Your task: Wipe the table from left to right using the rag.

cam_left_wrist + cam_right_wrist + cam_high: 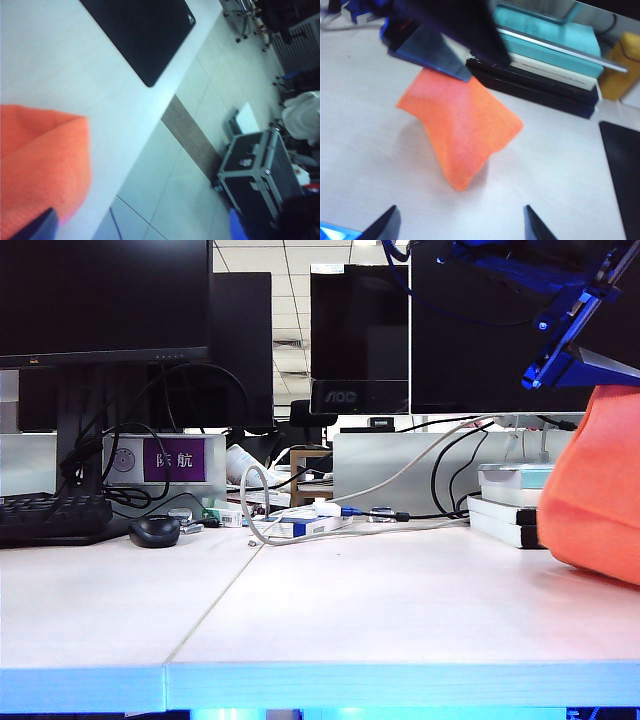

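Note:
The orange rag (pixel 600 490) shows at the far right of the white table (pixel 380 610). In the right wrist view the rag (pixel 462 125) stands up in a peak. A dark finger (pixel 437 57) of my left gripper touches that peak from above. In the left wrist view my left gripper (pixel 136 227) is open. The rag (pixel 42 165) lies against one finger (pixel 35 225), and only table edge and floor show between the jaws. My right gripper (pixel 461 222) is open with nothing in it, a short way from the rag's lower corner.
A stack of books (pixel 555 60) lies just behind the rag, a yellow object (pixel 620 70) beside it. A black mat (pixel 622 175) covers the table's end. A mouse (pixel 155 530), a keyboard (pixel 50 515), cables and monitors line the back. A flight case (pixel 260 170) stands on the floor.

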